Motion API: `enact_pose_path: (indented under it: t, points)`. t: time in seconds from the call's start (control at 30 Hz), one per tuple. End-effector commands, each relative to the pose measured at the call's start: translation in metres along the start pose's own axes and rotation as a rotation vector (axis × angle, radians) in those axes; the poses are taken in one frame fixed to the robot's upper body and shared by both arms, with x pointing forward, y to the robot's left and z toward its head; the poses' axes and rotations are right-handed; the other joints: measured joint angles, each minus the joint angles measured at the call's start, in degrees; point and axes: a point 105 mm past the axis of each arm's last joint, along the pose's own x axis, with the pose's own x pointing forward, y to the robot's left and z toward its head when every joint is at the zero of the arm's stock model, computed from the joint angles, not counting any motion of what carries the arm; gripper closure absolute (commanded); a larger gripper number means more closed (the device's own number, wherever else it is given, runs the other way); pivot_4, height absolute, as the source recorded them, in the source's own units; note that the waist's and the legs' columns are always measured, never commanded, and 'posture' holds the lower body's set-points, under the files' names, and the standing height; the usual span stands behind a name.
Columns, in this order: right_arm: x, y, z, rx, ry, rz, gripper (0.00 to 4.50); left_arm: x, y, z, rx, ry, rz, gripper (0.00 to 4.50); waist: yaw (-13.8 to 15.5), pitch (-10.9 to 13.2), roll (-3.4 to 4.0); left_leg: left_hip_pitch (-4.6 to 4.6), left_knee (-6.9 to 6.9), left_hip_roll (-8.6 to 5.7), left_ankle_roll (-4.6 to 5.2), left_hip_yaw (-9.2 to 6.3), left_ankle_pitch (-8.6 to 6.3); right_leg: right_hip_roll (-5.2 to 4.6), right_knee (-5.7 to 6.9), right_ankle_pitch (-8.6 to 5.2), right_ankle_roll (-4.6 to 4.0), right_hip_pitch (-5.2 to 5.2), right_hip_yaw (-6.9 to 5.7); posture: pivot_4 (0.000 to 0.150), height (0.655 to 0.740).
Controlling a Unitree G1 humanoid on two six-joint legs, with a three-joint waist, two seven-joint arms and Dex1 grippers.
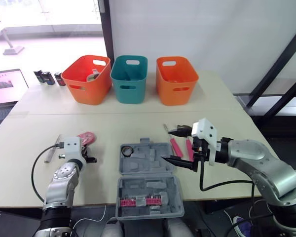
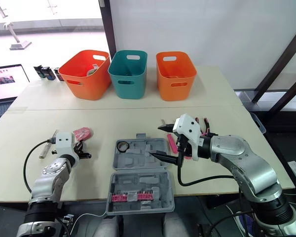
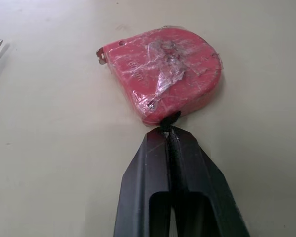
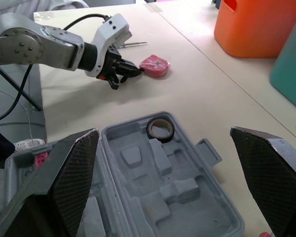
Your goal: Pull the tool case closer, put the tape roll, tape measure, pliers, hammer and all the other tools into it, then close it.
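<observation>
Left of the tool case lies the tape measure — rigid, light, film-wrapped so probably slick; clamp across its flat faces. Left gripper pressed together, tips touching its edge; right gripper spread wide above the case's right side.

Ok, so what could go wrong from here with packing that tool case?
1. The left gripper has its jaws shut on what looks like just a small black tab at the tape measure edge, so the measure may slip or swing when lifted.
2. The right gripper hangs open over the tool case, close to the pink-handled tools; it could knock them.
</observation>
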Motion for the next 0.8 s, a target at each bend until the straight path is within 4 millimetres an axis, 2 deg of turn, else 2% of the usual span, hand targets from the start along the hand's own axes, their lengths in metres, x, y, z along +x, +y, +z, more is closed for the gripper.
enact_pose_path:
  t: [0.03, 0.1, 0.27, 0.4, 0.57, 0.7, 0.8]
  points:
    - [-0.005, 0.000, 0.007, -0.039, -0.007, -0.019, 0.00, -0.005, 0.006, -0.027, -0.006, 0.103, 0.019, 4.42, 0.0, 0.0, 0.00, 0.01, 0.00, 0.00, 0.00, 0.00, 0.00, 0.00, 0.00, 0.00, 0.00, 0.00, 0.00, 0.150, 0.7400]
    - [-0.005, -0.001, 0.006, -0.038, -0.001, -0.024, 0.00, -0.008, 0.007, -0.028, 0.000, 0.098, 0.011, 4.42, -0.1, 0.0, 0.00, 0.01, -0.01, 0.00, 0.00, 0.00, 0.00, 0.00, 0.00, 0.00, 0.00, 0.00, 0.00, 0.150, 0.7400]
    - [-0.008, -0.002, -0.001, -0.034, 0.030, -0.043, 0.00, -0.037, 0.012, -0.033, 0.103, 0.057, -0.079, 4.42, -0.6, 0.0, 0.00, 0.02, -0.06, 0.01, 0.01, 0.02, -0.02, -0.01, -0.06, -0.01, -0.02, -0.03, 0.01, 0.150, 0.7400]
    - [-0.010, -0.003, -0.005, -0.026, 0.045, -0.059, 0.00, -0.084, 0.017, -0.062, 0.212, 0.078, -0.191, 4.42, -1.1, 0.0, 0.01, 0.02, -0.13, 0.03, 0.03, 0.10, -0.05, -0.07, -0.13, -0.04, -0.03, -0.07, 0.02, 0.150, 0.7400]
    - [-0.013, -0.006, -0.006, -0.031, 0.054, -0.065, 0.00, -0.124, 0.030, -0.076, 0.292, 0.105, -0.249, 4.42, -1.5, 0.0, 0.01, 0.03, -0.09, 0.03, -0.03, 0.19, -0.10, -0.16, -0.32, 0.01, -0.14, -0.14, 0.06, 0.150, 0.7400]
    - [-0.014, -0.010, -0.007, -0.038, 0.064, -0.077, 0.00, -0.140, 0.037, -0.080, 0.304, 0.129, -0.264, 4.42, -1.6, 0.0, 0.02, 0.03, -0.11, 0.05, -0.10, 0.28, -0.37, -0.24, -1.00, 0.13, -0.34, -0.19, 0.07, 0.150, 0.7400]
    - [-0.014, -0.013, -0.008, -0.040, 0.063, -0.087, 0.00, -0.143, 0.041, -0.081, 0.319, 0.138, -0.271, 4.42, -1.5, 0.0, 0.01, -0.12, 0.01, 0.02, -0.01, 0.44, -0.50, -0.36, -1.25, 0.17, -0.42, -0.17, 0.08, 0.150, 0.7400]
